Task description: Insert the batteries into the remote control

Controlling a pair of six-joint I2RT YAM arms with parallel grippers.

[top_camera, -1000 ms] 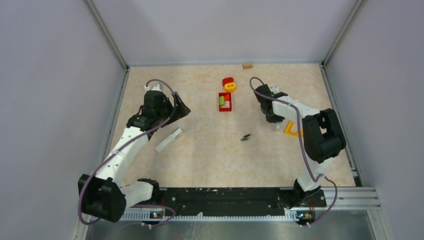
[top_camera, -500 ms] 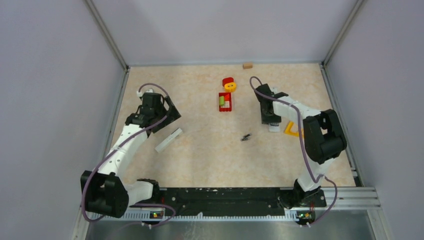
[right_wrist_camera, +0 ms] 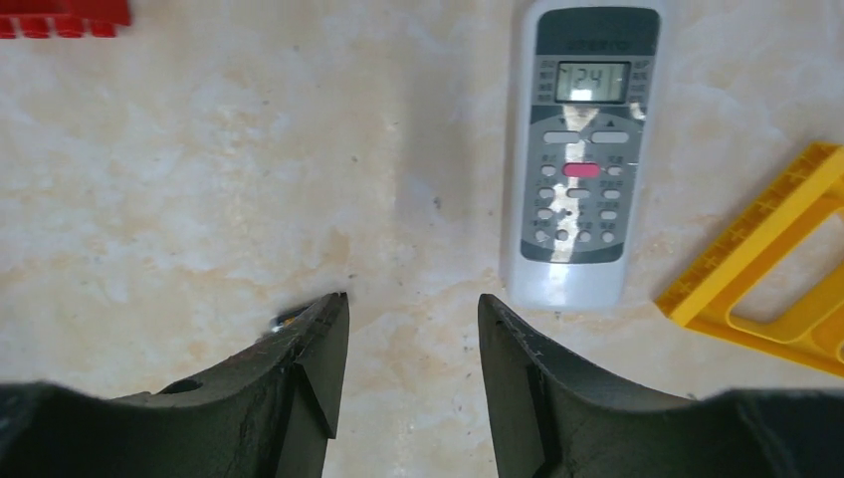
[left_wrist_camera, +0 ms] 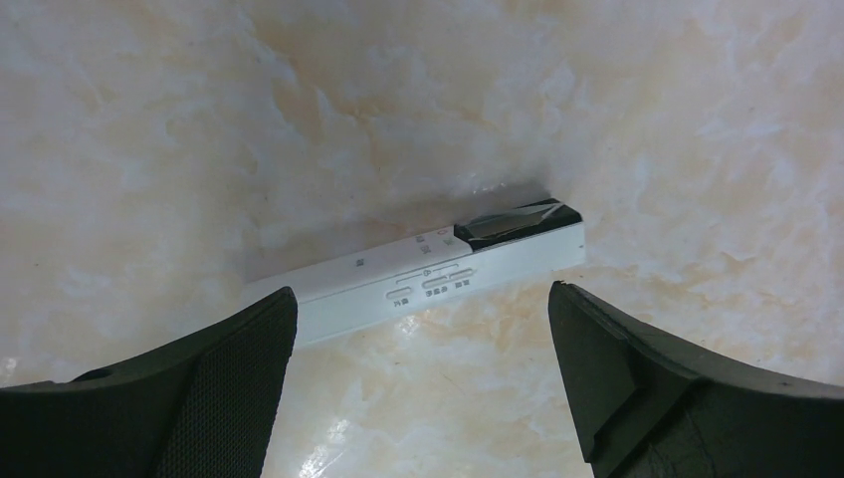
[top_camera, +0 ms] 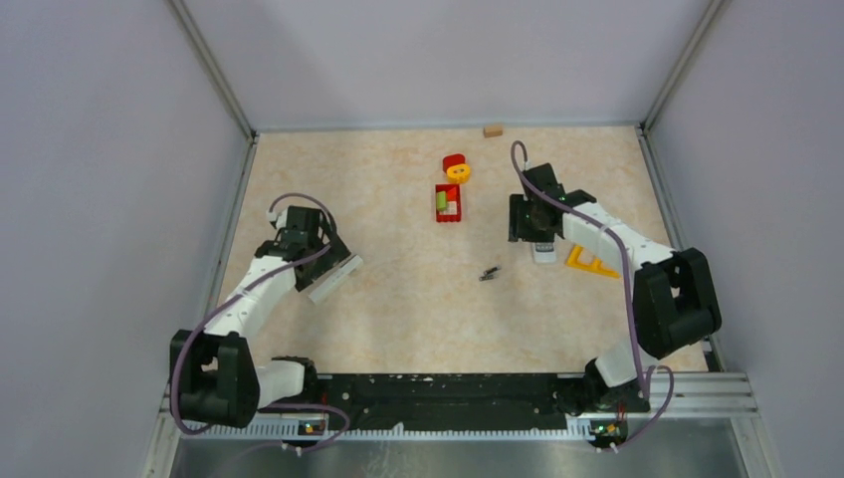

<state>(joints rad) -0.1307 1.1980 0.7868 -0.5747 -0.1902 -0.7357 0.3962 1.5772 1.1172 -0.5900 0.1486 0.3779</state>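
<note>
1. A beige, marbled table top (top_camera: 398,319) is seen beneath everything, enclosed by pale grey walls (top_camera: 100,199).
2. A small tan wooden block (top_camera: 493,129) is set at the far edge, close to the back wall.
3. A red rectangular plastic brick (top_camera: 453,215) is laid in the far half of the table, and a small green piece (top_camera: 441,200) is lodged on it.
4. A red-and-yellow round toy piece (top_camera: 457,167) is placed just beyond the brick.
5. A yellow triangular plastic frame (top_camera: 579,262) (right_wrist_camera: 737,249) is laid flat on the right side, well apart from the brick.
6. A black rail (top_camera: 448,388) is fixed along the near edge.

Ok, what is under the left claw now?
The slim white remote lies on the table below the open left claw. Its buttons face up; its underside is covered.
</note>
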